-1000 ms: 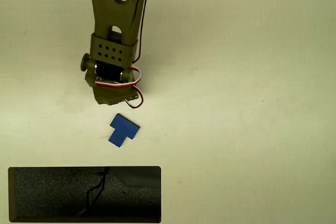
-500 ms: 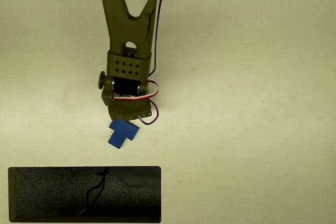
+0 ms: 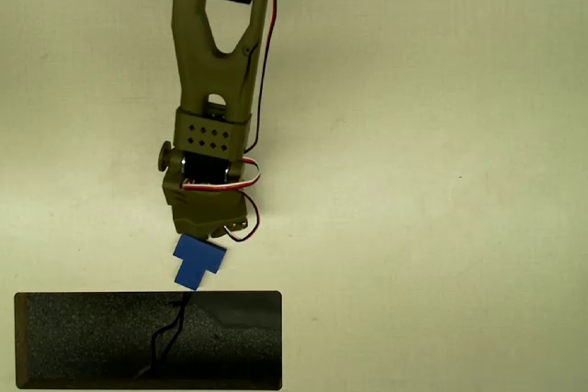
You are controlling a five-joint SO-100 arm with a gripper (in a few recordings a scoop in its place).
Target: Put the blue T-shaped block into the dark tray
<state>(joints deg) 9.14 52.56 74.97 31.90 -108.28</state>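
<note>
In the overhead view the blue T-shaped block (image 3: 195,263) lies just above the top rim of the dark tray (image 3: 55,298), stem pointing down toward it. The olive-green arm reaches down from the top edge. Its gripper (image 3: 202,231) ends right at the block's upper edge and leaves it in view. The wrist body hides the fingers, so I cannot see whether they grip the block or only touch it. The tray has a speckled black floor with a dark crack-like line near its middle.
The tray lies along the bottom edge at the left. A red-and-white wire loop (image 3: 246,227) hangs off the right side of the wrist. The pale tabletop (image 3: 432,181) stretches bare to the right of the arm and the tray.
The arm has stretched further down and shifted left. The block has moved with it, down and left, from mid-table to just above the tray's rim, and has turned a little.
</note>
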